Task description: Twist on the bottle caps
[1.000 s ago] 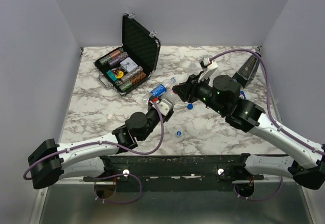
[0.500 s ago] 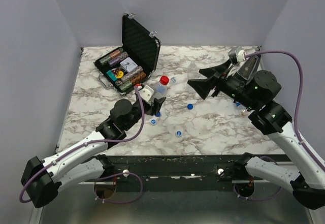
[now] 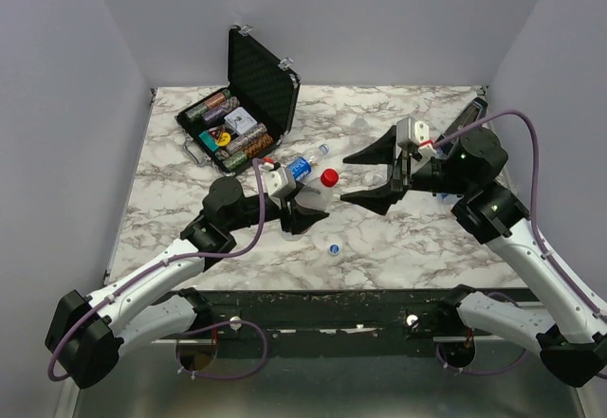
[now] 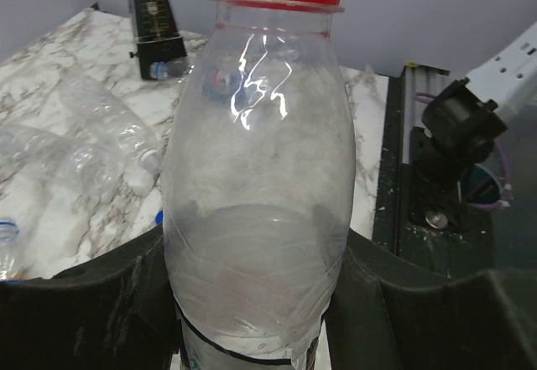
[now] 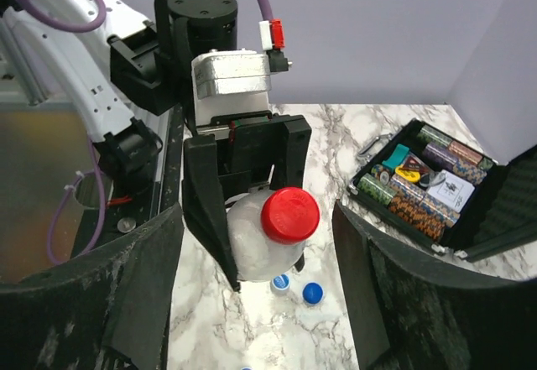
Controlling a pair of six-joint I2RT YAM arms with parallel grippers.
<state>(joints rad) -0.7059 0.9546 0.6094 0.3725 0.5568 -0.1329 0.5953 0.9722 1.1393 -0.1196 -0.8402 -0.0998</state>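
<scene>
Since a moment ago my left gripper (image 3: 305,211) has tilted the bottle (image 4: 256,219) toward my right gripper (image 3: 372,179), which waits with fingers apart. Left is clamped round the bottle. Its red cap (image 5: 289,215) looks seated, perhaps not tight. Loose blue caps (image 5: 312,293) and other bottles remain.

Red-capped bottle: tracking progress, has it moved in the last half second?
Yes. The red-capped bottle, held in the left pincer, has shifted right and nearer, away from the poker chip case.

bottles (image 4: 252,177): maybe 5 (some lying) | red cap (image 5: 289,216): 1 | blue caps (image 5: 312,293): 3
</scene>
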